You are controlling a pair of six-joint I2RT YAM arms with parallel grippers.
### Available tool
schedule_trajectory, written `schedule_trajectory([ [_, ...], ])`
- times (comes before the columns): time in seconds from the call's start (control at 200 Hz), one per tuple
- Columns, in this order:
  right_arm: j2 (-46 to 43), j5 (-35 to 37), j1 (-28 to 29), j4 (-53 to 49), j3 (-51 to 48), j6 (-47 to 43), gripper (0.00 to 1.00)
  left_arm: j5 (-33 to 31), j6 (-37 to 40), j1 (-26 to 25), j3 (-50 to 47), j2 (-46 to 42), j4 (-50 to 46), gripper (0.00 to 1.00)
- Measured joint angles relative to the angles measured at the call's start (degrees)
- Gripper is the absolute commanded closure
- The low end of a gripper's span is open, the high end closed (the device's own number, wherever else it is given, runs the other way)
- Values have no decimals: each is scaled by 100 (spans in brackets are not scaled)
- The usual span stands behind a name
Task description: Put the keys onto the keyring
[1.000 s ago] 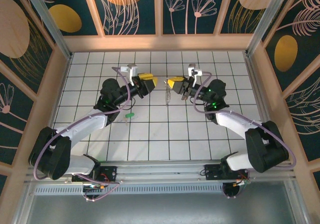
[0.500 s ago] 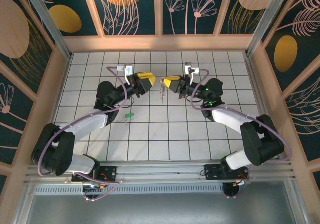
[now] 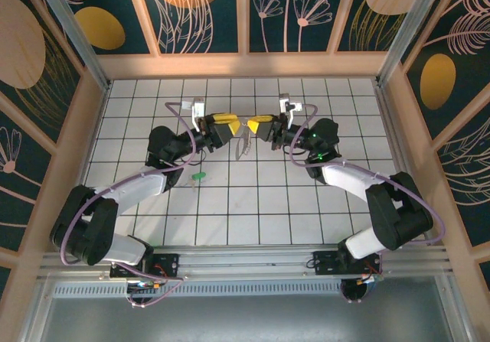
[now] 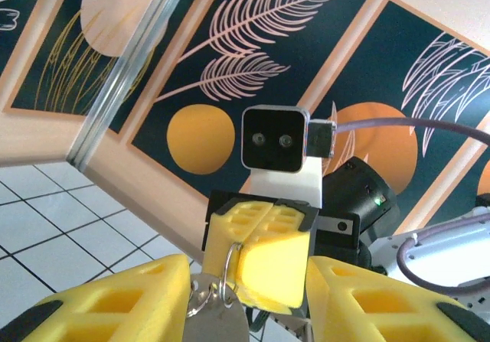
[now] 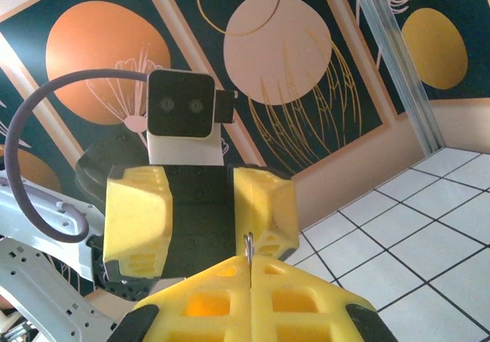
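Note:
Above the middle of the tiled floor my two grippers meet tip to tip. My right gripper (image 3: 255, 125) (image 5: 249, 265) is shut on the keyring (image 3: 242, 144) (image 4: 220, 259), and a thin edge of the wire ring (image 5: 248, 245) sticks out between its yellow pads. A silvery key (image 4: 220, 320) hangs from the loop by a small ring. My left gripper (image 3: 233, 125) (image 4: 246, 285) is open, its fingers standing on either side of the right gripper's shut tips, and I see nothing pinched between them. A green-headed key (image 3: 199, 176) lies on the floor under the left arm.
The white tiled floor (image 3: 253, 212) is boxed in by wooden walls (image 3: 245, 65) with dark leaf-patterned panels. The left arm's purple cable (image 3: 174, 120) loops beside its wrist, and the right arm's cable (image 3: 417, 200) curves along its forearm.
The right gripper has moved a little toward the left one until their tips meet. The right gripper carried the keyring left with it.

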Motion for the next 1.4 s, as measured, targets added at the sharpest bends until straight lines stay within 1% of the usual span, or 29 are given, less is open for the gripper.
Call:
schedule_trajectory([
  [0.365,76,-2,81,79,96,33,100,177,-129,0,2,175,192,57],
  [0.546,162,-4,120,76,136,31,100,236,-210,0,2,232,245,59],
  [0.701,197,-2,129,76,162,31,100,278,-240,0,2,234,363,63],
  [1.091,201,-2,140,74,170,28,100,278,-361,9,2,289,483,77],
  [1.306,227,-13,140,74,195,31,100,278,-400,9,2,306,494,79],
  [1.401,234,-33,140,76,205,31,100,278,-417,9,2,308,492,82],
])
